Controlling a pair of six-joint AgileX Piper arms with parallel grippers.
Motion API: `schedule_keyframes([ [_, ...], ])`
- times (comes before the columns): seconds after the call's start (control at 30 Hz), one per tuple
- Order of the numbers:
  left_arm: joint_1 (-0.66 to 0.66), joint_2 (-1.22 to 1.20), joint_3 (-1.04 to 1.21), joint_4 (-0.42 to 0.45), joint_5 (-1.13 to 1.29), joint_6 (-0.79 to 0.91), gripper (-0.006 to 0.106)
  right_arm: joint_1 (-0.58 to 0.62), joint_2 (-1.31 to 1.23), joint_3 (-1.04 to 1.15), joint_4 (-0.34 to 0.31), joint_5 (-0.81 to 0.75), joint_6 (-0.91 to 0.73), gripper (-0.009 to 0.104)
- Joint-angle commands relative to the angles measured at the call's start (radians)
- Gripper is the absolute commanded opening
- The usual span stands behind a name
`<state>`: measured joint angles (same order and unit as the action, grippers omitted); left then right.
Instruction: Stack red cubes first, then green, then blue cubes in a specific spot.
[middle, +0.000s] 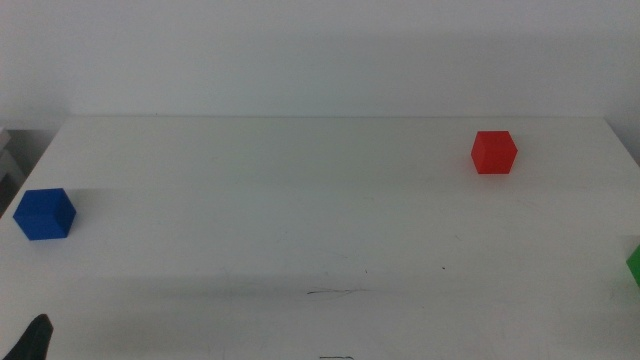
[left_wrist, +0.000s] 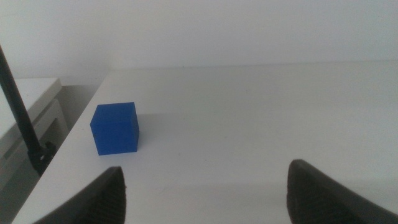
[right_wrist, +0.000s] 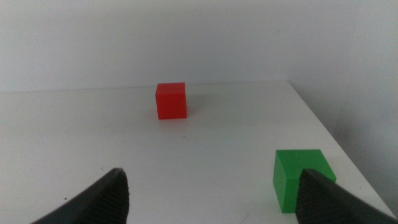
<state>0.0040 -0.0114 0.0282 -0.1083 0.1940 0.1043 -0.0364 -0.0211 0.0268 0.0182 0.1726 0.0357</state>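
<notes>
- The blue cube (middle: 45, 214) is sitting at the table's (middle: 300, 210) left edge, ahead of the left gripper (left_wrist: 205, 193), jaws apart.
- The scribbled line (middle: 335, 292) is lying front-centre.
- The red cube (middle: 494, 152) is resting far right.
- The green cube (middle: 634, 264) is sitting at the right edge, near the right gripper (right_wrist: 211, 196), jaws apart.

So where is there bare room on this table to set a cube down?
The widest bare stretch lies between the blue cube and the red cube, including around the dark scribbled line. Only the right edge by the green cube is tight.
</notes>
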Motion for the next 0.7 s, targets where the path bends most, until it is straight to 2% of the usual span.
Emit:
schedule_keyframes([
  [0.0, -0.008, -0.025, -0.001, -0.007, -0.087, -0.006, 0.086, -0.005, 0.011, -0.057, -0.006, -0.045, -0.004, 0.091],
  [0.23, -0.008, -0.025, -0.001, -0.007, -0.087, -0.006, 0.086, -0.005, 0.153, -0.288, -0.006, 0.175, -0.004, 0.091],
  [0.67, -0.008, -0.025, -0.001, -0.007, -0.087, -0.006, 0.086, -0.005, 0.608, -0.837, -0.012, 0.539, -0.004, 0.091],
])
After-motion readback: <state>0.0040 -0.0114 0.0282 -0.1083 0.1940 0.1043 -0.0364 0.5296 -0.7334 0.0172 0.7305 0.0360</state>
